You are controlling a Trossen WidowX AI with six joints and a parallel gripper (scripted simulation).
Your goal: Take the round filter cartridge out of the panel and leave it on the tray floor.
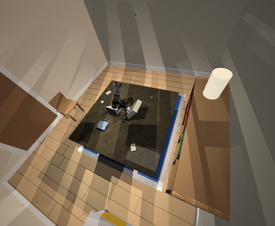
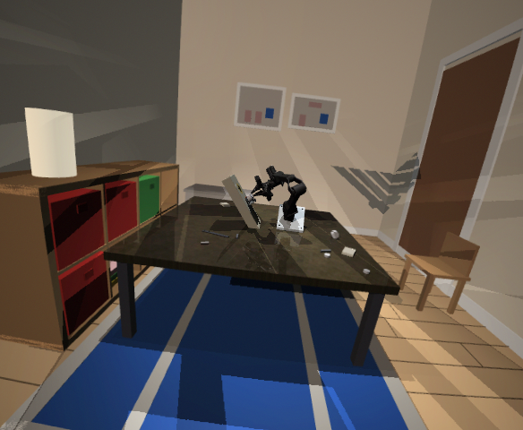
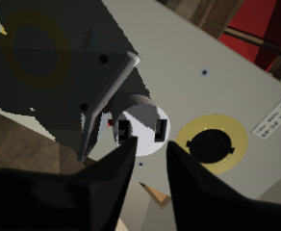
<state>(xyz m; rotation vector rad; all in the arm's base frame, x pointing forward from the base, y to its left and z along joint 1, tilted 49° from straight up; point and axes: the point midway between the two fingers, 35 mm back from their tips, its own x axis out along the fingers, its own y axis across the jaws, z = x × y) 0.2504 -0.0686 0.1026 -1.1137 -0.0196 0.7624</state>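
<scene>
1. The pincer (image 1: 126, 107) (image 2: 254, 193) (image 3: 152, 143) is partly open; nothing is seen gripped between its separated tips.
2. The cartridge (image 1: 128, 109) (image 2: 251, 199) (image 3: 142, 132) is seen out of its round hole, near the tilted panel (image 1: 134, 108) (image 2: 240, 201) (image 3: 179, 53), between handle (image 3: 113, 89) and yellow ring (image 3: 242, 140). Its contacts cannot be told.
3. The tray (image 1: 102, 125) is placed apart on the table (image 1: 142, 133) (image 2: 252, 266).

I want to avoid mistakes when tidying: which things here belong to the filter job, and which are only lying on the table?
For the job:
- slotted filter
- panel
- tray
- gripper

Apparently just lying about:
- long dark rod
- pale blocks
- small white pieces
</scene>
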